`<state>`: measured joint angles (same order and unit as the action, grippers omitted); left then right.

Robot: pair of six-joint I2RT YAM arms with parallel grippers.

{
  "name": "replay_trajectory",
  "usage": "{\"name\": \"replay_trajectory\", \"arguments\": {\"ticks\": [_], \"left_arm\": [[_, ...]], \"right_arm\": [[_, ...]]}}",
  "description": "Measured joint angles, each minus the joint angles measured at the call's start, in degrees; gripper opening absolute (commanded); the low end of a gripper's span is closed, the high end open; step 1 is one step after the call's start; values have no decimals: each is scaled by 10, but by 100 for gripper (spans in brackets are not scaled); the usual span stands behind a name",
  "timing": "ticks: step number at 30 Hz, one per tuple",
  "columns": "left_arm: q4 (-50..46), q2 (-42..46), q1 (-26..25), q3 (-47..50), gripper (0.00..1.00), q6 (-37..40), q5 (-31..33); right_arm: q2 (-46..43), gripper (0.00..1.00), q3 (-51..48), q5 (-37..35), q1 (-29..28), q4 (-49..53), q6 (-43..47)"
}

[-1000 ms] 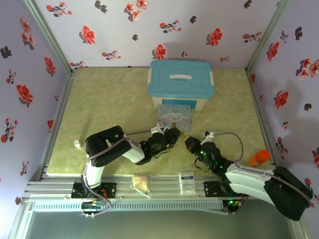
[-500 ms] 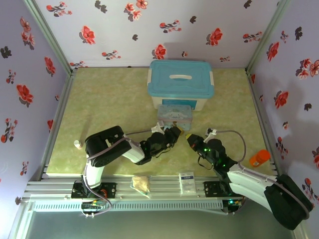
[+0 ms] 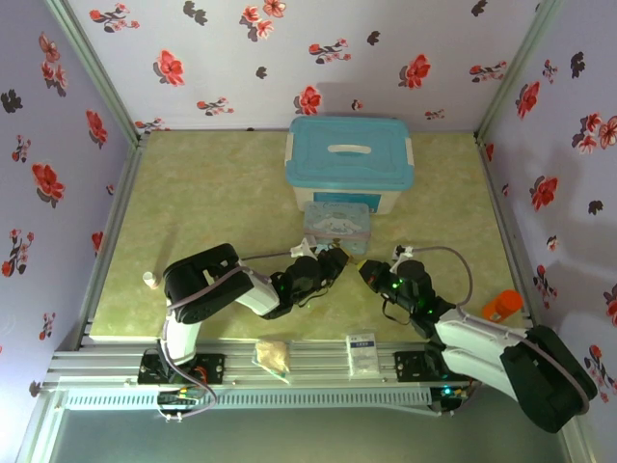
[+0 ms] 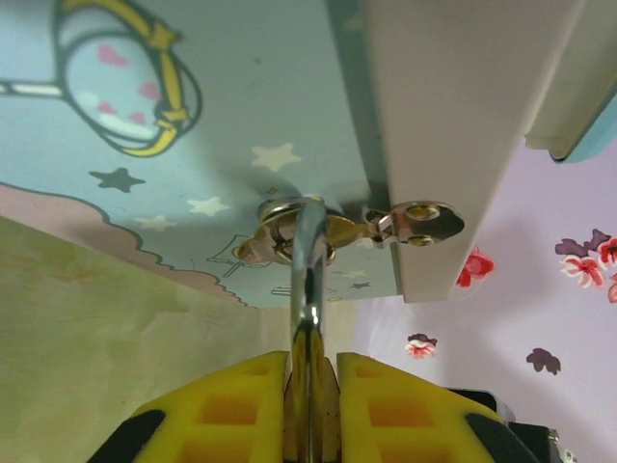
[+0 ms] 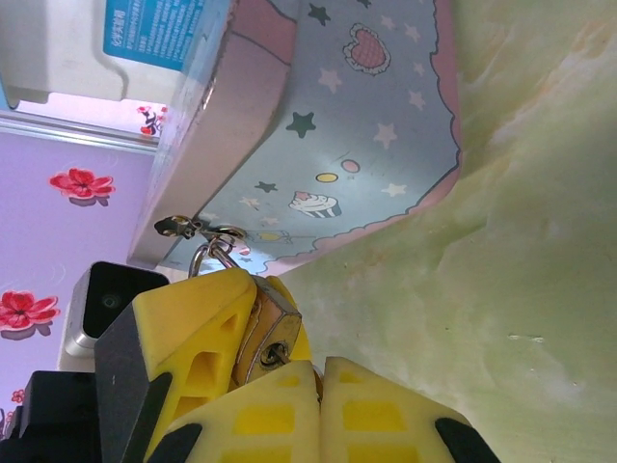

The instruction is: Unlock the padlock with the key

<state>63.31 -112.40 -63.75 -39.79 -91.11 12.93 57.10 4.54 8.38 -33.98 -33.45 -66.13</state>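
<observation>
— Okay, where's the padlock right now?

— The padlock is hanging off the hasp at the front edge of the cartoon tin, with its thin shackle threaded through the hasp ring. I've got my left gripper clamped on it, yellow pads tight on both sides, holding it out from the tin's front.

— And the key?

— See the dark sliver at the keyhole in the padlock's base? I take that for the key. It runs straight into the seam of my right gripper, whose fingers are pressed together with no gap showing, so I judge they're pinching it. From above, both arms meet nose to nose just in front of the tin, and the blue storage box sits right behind it.

— So how far along are we?

— Fetching the key and lining it up look done, and the tip is at the keyhole, possibly already in. I can't tell how deep it sits, or whether it has turned at all. The shackle looks seated in the body and looped through the hasp, so I'd call the lock not yet open. What's left is to seat the key fully, twist it, and let the shackle spring free of the body.
</observation>
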Motion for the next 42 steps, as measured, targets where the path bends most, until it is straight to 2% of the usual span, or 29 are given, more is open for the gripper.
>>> {"name": "replay_trajectory", "arguments": {"ticks": [13, 23, 27, 30, 35, 42], "left_arm": [[-19, 0, 2, 0, 0, -2, 6], [-16, 0, 12, -3, 0, -3, 37], [-7, 0, 15, -5, 0, -2, 43], [0, 0, 16, -7, 0, -2, 43], [19, 0, 16, -8, 0, 3, 29], [21, 3, 16, -8, 0, 28, 27]], "right_arm": [[47, 0, 8, -5, -5, -28, 35], [169, 0, 6, -24, -16, -190, -70], [184, 0, 6, -24, -16, -220, -101], [170, 0, 7, -14, -9, -209, -110], [107, 0, 15, 37, 28, -132, -108], [103, 0, 30, 92, 56, -97, -99]]}}
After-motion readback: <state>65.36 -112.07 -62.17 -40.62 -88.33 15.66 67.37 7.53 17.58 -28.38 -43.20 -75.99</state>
